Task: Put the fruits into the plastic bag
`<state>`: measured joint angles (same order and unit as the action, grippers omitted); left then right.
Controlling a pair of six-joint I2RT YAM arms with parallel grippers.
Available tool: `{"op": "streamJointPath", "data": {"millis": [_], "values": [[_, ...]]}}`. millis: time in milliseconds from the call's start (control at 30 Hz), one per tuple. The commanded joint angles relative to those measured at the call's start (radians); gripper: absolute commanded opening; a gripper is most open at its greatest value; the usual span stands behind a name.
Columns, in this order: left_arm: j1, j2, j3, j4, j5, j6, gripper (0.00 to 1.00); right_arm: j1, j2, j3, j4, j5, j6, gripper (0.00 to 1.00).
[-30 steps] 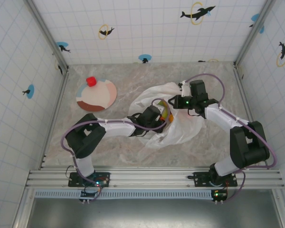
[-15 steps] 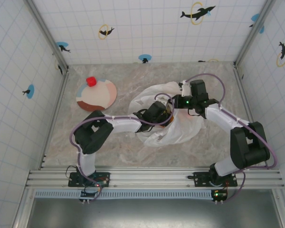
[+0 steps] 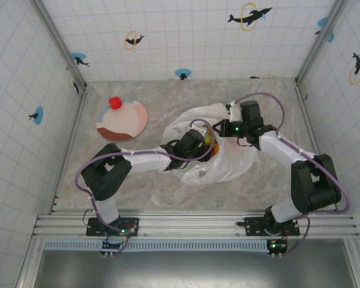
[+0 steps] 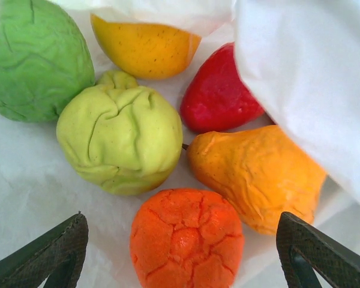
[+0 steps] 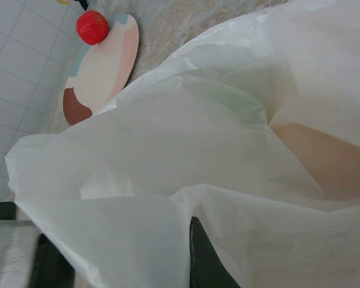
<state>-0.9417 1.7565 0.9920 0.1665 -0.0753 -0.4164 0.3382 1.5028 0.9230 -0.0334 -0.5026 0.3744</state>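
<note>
**Six Bagged, One Left on the Plate**

Inside the bag [image 4: 300, 72], by the left wrist view, six fruits in one heap on the white film: dark green fruit [image 4: 36, 60], pale green fruit [image 4: 120, 141], yellow fruit [image 4: 144, 48] partly tucked under a fold, red fruit [image 4: 219, 90], orange pear [image 4: 258, 174], and round orange fruit [image 4: 186, 237] nearest the camera. All touching or just beside one another, none gripped.

Left tool [image 4: 181, 255] released: fingers spread wide on either side of the round orange fruit, clear of it, grasping nothing. From above, sits low in the bag's mouth.

Right tool [image 3: 221, 127] clenched at the far side of that mouth. In the right wrist view, film bunched right up against its dark finger, so by the look of it pinching the bag's edge and holding the opening up.

Outside the bag, just the last fruit [image 3: 114, 102], red, at the far rim of the plate [image 3: 129, 123], well apart from the bag on the left of the worktop [image 3: 168, 96].

Judged from this: mostly done, one fruit short. To finish, calls for lifting the left tool out of the bag, crossing to the plate, closing on the last fruit and carrying it back to the mouth, with the right tool's pinch kept on. Cannot tell whether further fruits hide under the folds.
</note>
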Motion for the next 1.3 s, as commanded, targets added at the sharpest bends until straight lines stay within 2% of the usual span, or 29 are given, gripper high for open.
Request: {"op": "streamJointPath", "data": {"millis": [0,333,500,633,867,1067,1267], "values": [[0.014,-0.068,-0.043,0.030,0.038,0.019,0.84,-0.007,-0.021,-0.014,0.020,-0.013,-0.006,0.00],[0.043,-0.221,-0.125,0.082,0.106,0.051,0.84,-0.007,-0.019,-0.007,0.019,-0.014,-0.006,0.00],[0.083,-0.314,-0.162,0.090,0.153,0.044,0.85,-0.009,-0.020,-0.006,0.016,-0.014,-0.008,0.00],[0.126,-0.378,-0.171,0.064,0.147,0.047,0.85,-0.009,-0.018,-0.004,0.020,-0.020,-0.005,0.00],[0.276,-0.463,-0.195,0.005,0.087,0.020,0.86,-0.007,-0.030,-0.010,0.030,-0.026,-0.006,0.00],[0.398,-0.519,-0.231,0.011,-0.092,0.020,0.88,-0.002,-0.042,-0.029,0.050,-0.026,0.001,0.00],[0.567,-0.469,-0.203,-0.002,-0.099,-0.031,0.89,0.012,-0.051,-0.029,0.062,-0.033,0.000,0.00]]}}
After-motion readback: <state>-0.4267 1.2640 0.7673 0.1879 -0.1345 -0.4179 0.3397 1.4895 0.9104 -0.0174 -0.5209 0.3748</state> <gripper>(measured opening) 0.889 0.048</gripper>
